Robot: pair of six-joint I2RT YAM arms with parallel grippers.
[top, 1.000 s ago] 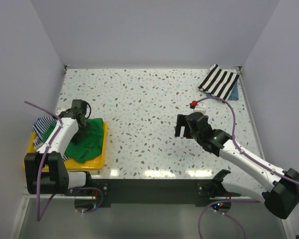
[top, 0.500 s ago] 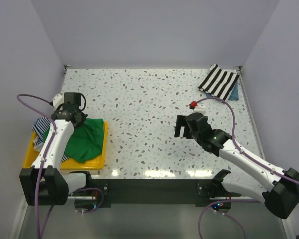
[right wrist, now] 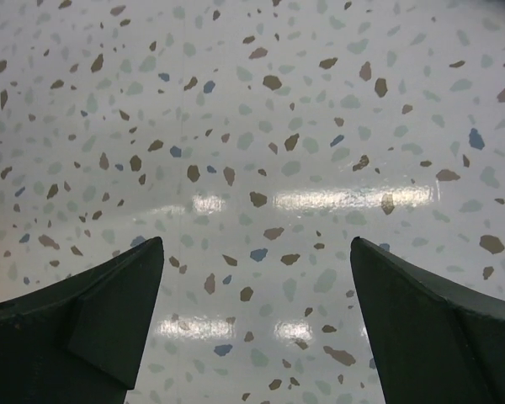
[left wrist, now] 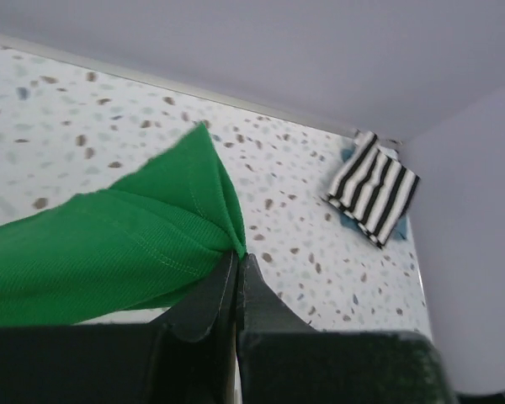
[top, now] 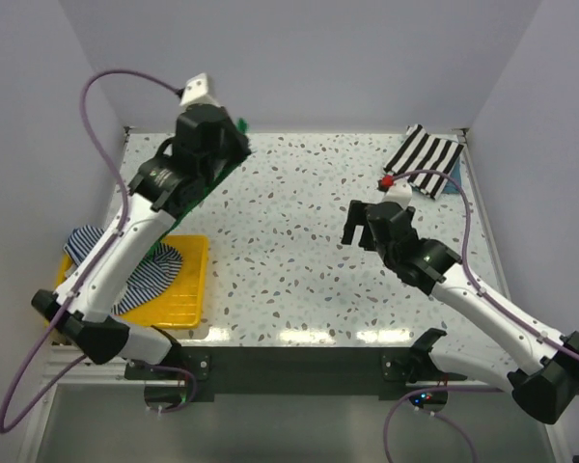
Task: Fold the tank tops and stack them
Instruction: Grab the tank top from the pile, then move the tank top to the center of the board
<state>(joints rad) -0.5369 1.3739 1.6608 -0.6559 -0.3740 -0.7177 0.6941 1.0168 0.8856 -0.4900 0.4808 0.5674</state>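
Left in the yellow tray (top: 195,282), near left: only the striped top (top: 159,270). Just pulled out and hoisted above the table (top: 289,203): the green top (left wrist: 109,244), pinched at an edge by the tightly closed left gripper (left wrist: 238,259), so ready for spreading flat. Hovering mid-table, fingers wide apart, empty: the right gripper (right wrist: 252,278). Reaching high and far: the left arm (top: 125,246).
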